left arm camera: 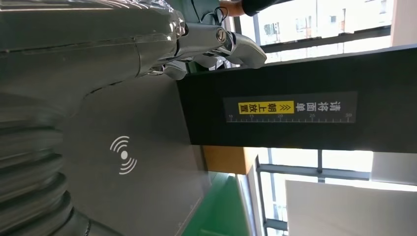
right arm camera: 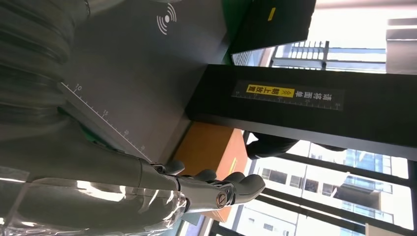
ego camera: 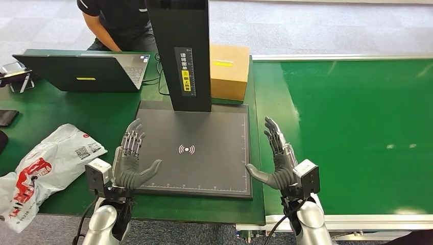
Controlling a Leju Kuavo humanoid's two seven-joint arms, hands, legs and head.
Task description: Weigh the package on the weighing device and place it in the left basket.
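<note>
The weighing device is a dark flat platform (ego camera: 204, 168) with a black upright column (ego camera: 184, 51) at its back, and nothing lies on it. A white plastic mailer package (ego camera: 46, 163) with red print lies on the green table, left of the platform. My left hand (ego camera: 131, 161) is raised at the platform's left edge, fingers spread and holding nothing. Opposite it, my right hand (ego camera: 280, 158) stands at the right edge, also spread and holding nothing. The left wrist view shows the left hand (left arm camera: 98, 54) beside the column (left arm camera: 295, 113). The right wrist view shows the right hand (right arm camera: 123, 191) over the platform (right arm camera: 137, 73).
A cardboard box (ego camera: 230, 71) stands behind the column. An open laptop (ego camera: 87, 71) sits at the back left, with a person (ego camera: 117, 23) behind it. A phone on a stand (ego camera: 15, 76) is at the far left. A green conveyor belt (ego camera: 352, 132) runs along the right.
</note>
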